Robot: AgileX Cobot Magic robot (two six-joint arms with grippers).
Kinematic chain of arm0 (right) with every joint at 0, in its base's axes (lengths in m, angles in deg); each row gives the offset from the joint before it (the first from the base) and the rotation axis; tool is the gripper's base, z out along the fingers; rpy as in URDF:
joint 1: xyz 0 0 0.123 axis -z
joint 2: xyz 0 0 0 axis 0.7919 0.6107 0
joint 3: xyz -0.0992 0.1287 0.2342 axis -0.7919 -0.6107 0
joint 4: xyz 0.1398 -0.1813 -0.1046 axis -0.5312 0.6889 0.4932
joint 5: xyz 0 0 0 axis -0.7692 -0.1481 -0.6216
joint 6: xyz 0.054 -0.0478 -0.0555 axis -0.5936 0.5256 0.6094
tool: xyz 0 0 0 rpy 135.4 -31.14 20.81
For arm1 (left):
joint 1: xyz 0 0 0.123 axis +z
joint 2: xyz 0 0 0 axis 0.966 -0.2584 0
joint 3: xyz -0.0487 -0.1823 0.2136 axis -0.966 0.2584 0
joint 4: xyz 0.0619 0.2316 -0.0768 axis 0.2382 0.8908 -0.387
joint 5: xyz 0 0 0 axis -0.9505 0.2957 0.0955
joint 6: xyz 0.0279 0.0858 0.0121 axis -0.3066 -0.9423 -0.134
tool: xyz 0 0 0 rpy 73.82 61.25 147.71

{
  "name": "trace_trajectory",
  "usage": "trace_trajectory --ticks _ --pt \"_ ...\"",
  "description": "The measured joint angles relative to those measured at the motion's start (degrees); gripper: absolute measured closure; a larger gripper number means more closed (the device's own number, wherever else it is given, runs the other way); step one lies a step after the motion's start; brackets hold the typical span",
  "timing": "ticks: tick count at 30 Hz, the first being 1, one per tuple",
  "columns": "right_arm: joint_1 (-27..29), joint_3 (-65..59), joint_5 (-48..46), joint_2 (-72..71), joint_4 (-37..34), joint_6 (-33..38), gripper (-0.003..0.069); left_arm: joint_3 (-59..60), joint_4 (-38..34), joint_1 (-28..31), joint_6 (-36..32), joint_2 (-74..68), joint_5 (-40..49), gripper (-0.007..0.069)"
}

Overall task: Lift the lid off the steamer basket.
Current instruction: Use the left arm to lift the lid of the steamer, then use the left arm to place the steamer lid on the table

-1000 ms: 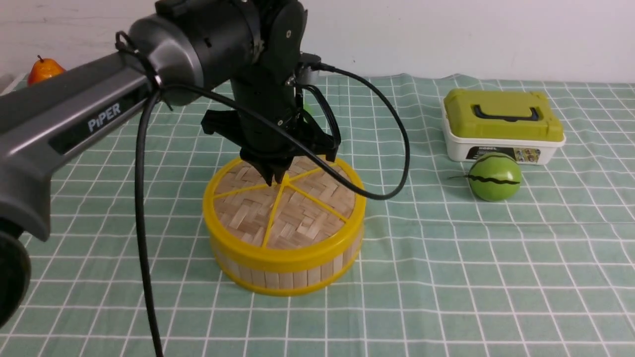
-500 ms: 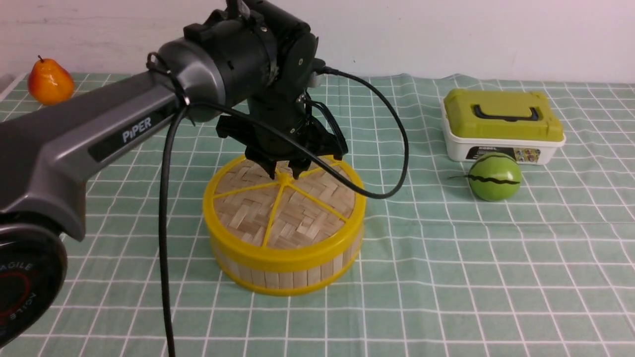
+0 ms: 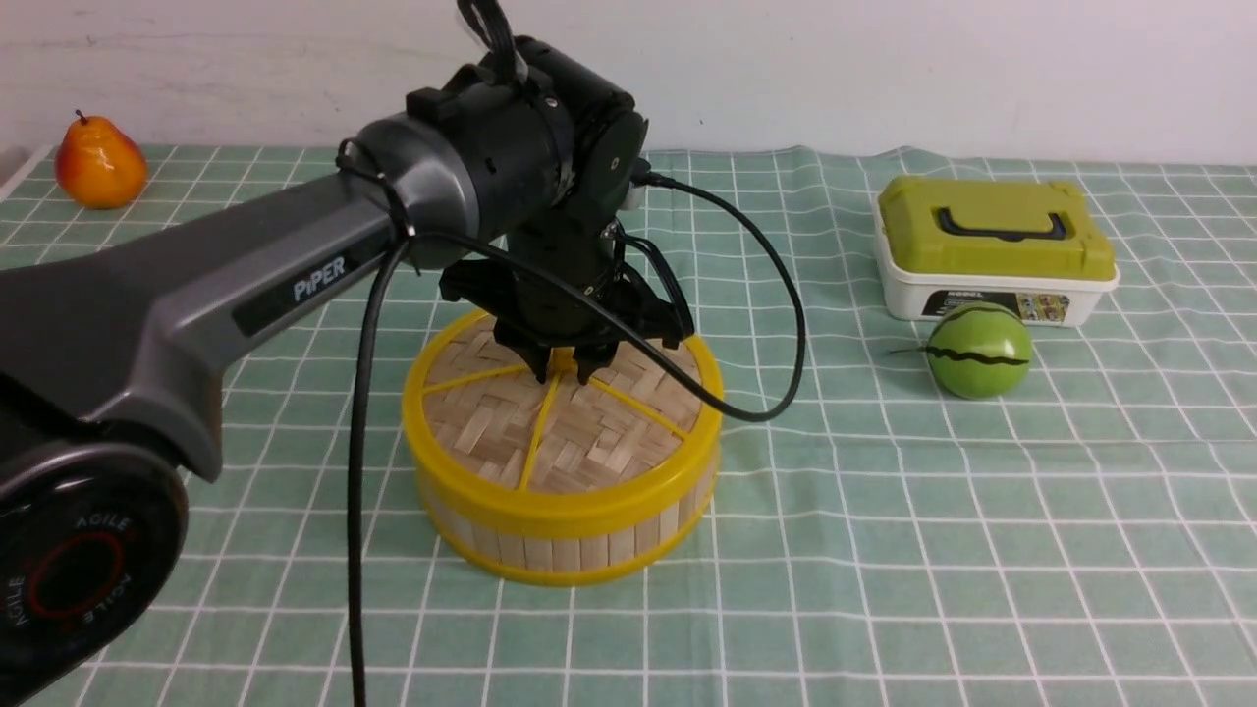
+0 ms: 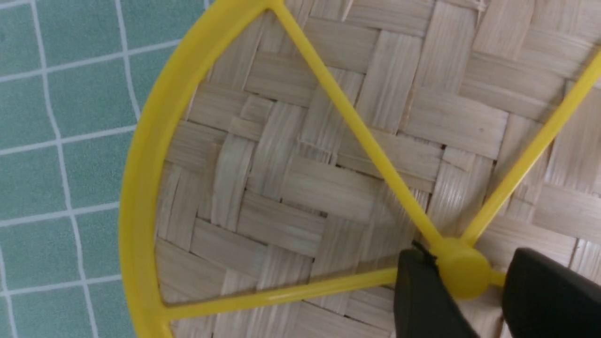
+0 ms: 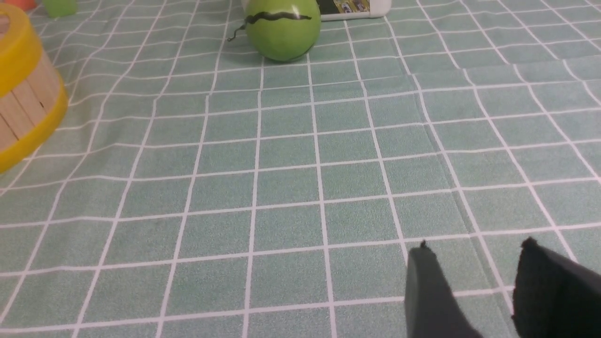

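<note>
The lid (image 3: 579, 432), woven bamboo with a yellow rim and spokes, sits on the steamer basket (image 3: 560, 550) at the table's middle. My left gripper (image 3: 562, 371) points down onto the lid's centre. In the left wrist view the gripper (image 4: 469, 256) is open, its two black fingers either side of the yellow knob (image 4: 462, 274). One finger touches the knob and a gap shows at the other. My right gripper (image 5: 476, 246) is open and empty, low over the cloth, to the right of the basket (image 5: 23, 112); it does not show in the front view.
A white box with an olive-green lid (image 3: 992, 245) stands at the back right, with a green striped melon (image 3: 979, 349) in front of it. An orange pear (image 3: 98, 162) is at the far left. The left arm's cable (image 3: 786, 324) loops right of the basket.
My left arm has reached further forward and lower. Its fingers, close together above the knob a second ago, have spread and come down either side of it. The lid has not moved.
</note>
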Motion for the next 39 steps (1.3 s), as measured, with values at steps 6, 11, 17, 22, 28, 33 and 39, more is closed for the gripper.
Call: trace_trajectory --ticks 6,11,17,22,28,33,39 --pt "0.0 0.0 0.0 0.0 0.0 0.0 0.0418 0.0 0.5 0.0 0.0 0.0 0.0 0.0391" --pt "0.0 0.0 0.0 0.0 0.0 0.0 0.0418 0.0 1.2 0.0 0.0 0.0 0.2 0.0440" --pt "0.0 0.0 0.0 0.0 0.0 0.0 0.0418 0.0 1.3 -0.1 0.1 0.0 0.3 0.0520" --pt "0.0 0.0 0.0 0.0 0.0 0.0 0.0418 0.4 0.6 -0.1 0.2 3.1 1.2 0.0518" --pt "0.0 0.0 0.0 0.0 0.0 0.0 0.0418 0.5 2.3 0.0 0.2 14.6 3.2 0.0518" --pt "0.0 0.0 0.0 0.0 0.0 0.0 0.0418 1.0 6.7 2.1 0.3 25.0 7.6 0.0518" --pt "0.0 0.0 0.0 0.0 0.0 0.0 0.0418 16.2 8.7 13.3 5.8 32.6 7.9 0.0518"
